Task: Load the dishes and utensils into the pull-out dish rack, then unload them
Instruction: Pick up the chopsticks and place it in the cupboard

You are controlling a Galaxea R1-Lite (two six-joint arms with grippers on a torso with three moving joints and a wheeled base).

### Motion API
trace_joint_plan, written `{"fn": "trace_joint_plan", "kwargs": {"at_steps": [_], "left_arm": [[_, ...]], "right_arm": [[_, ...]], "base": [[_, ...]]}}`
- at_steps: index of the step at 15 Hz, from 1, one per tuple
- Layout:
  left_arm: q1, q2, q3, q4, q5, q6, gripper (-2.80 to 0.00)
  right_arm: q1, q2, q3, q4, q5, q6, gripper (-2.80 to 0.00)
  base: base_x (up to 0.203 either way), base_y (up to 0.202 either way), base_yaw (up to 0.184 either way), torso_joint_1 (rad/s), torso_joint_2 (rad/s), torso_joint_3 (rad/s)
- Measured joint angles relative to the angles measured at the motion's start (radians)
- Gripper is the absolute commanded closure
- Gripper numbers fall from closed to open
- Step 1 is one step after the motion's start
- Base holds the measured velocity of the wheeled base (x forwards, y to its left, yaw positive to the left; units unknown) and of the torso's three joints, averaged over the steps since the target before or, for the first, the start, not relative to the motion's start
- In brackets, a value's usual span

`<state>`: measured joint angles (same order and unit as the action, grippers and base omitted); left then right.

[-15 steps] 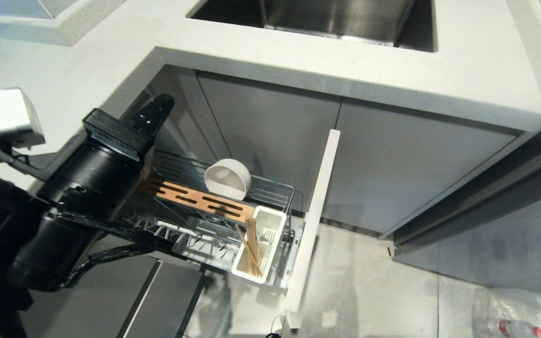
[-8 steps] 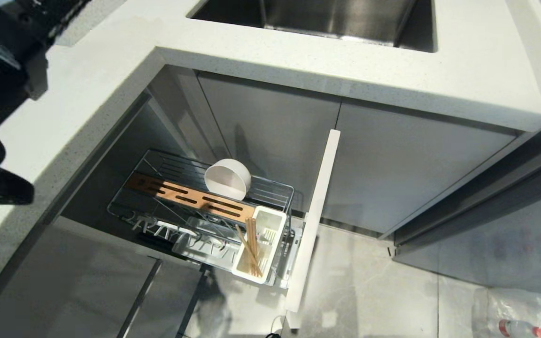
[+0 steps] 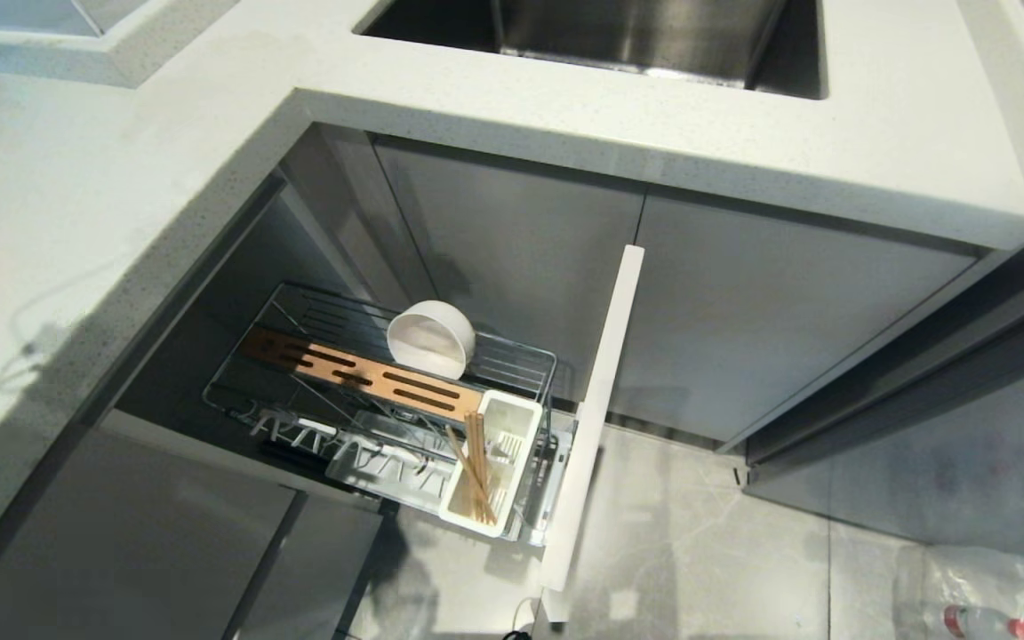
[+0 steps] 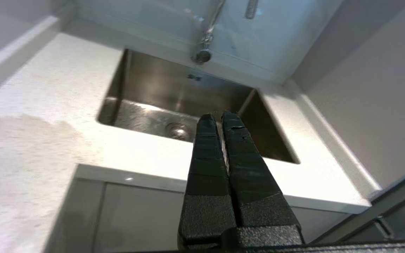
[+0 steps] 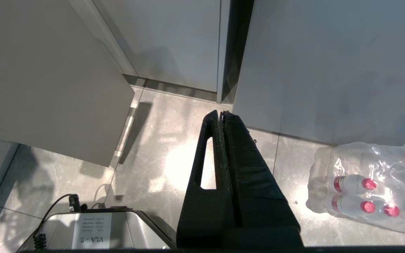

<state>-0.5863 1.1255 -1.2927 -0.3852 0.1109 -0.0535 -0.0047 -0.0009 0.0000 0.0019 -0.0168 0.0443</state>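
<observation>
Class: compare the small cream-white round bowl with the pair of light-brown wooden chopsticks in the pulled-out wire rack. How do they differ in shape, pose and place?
1. The small cream-white round bowl is round and hollow; the light-brown wooden chopsticks are thin, straight sticks.
2. The bowl stands on edge, its opening sideways; the chopsticks lean inside their holder.
3. The bowl sits on the wires behind the brown slotted wooden strip; the chopsticks sit in the white plastic cutlery box by the drawer front.
Both are in the chrome wire pull-out rack, untouched by any gripper.

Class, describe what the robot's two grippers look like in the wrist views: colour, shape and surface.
The left gripper has two long matte black fingers, ridged and tapering to narrow tips. The right gripper is likewise black and wedge-shaped, with a rough grainy surface and a long slot cut through one finger.
</observation>
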Motion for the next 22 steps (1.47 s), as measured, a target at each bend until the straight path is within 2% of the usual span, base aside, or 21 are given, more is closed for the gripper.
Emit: {"fn": "trace_joint_plan", "kwargs": {"at_steps": [2,5,7,9,10,12,13,15,18,20,22], "left_arm": [[-0.025,0.002,-0.08,0.122,0.041,0.086,0.0],[-0.021,0.02,-0.153,0.146,0.082,0.229,0.0],[0.056,0.044,-0.206,0.151,0.094,0.27,0.0],[0.179,0.08,-0.274,0.174,0.11,0.281,0.0],[0.237,0.096,-0.313,0.214,0.141,0.288,0.0],[0.334,0.12,-0.383,0.348,0.255,0.291,0.0],[0.374,0.127,-0.405,0.402,0.291,0.281,0.0],[0.463,0.141,-0.417,0.449,0.322,0.245,0.0],[0.57,0.192,-0.423,0.458,0.386,0.135,0.0],[0.608,0.23,-0.425,0.462,0.483,0.002,0.0],[0.665,0.256,-0.422,0.487,0.531,-0.129,0.0]], "right_arm": [[0.0,0.0,0.0,0.0,0.0,0.0,0.0],[0.0,0.0,0.0,0.0,0.0,0.0,0.0],[0.0,0.0,0.0,0.0,0.0,0.0,0.0],[0.001,0.0,0.0,0.0,0.0,0.0,0.0],[0.001,0.0,0.0,0.0,0.0,0.0,0.0],[0.0,0.0,0.0,0.0,0.0,0.0,0.0],[0.0,0.0,0.0,0.0,0.0,0.0,0.0],[0.0,0.0,0.0,0.0,0.0,0.0,0.0],[0.0,0.0,0.0,0.0,0.0,0.0,0.0],[0.0,0.0,0.0,0.0,0.0,0.0,0.0],[0.0,0.0,0.0,0.0,0.0,0.0,0.0]], "base": [[0.0,0.0,0.0,0.0,0.0,0.0],[0.0,0.0,0.0,0.0,0.0,0.0],[0.0,0.0,0.0,0.0,0.0,0.0],[0.0,0.0,0.0,0.0,0.0,0.0],[0.0,0.0,0.0,0.0,0.0,0.0],[0.0,0.0,0.0,0.0,0.0,0.0],[0.0,0.0,0.0,0.0,0.0,0.0],[0.0,0.0,0.0,0.0,0.0,0.0],[0.0,0.0,0.0,0.0,0.0,0.0],[0.0,0.0,0.0,0.0,0.0,0.0],[0.0,0.0,0.0,0.0,0.0,0.0]]}}
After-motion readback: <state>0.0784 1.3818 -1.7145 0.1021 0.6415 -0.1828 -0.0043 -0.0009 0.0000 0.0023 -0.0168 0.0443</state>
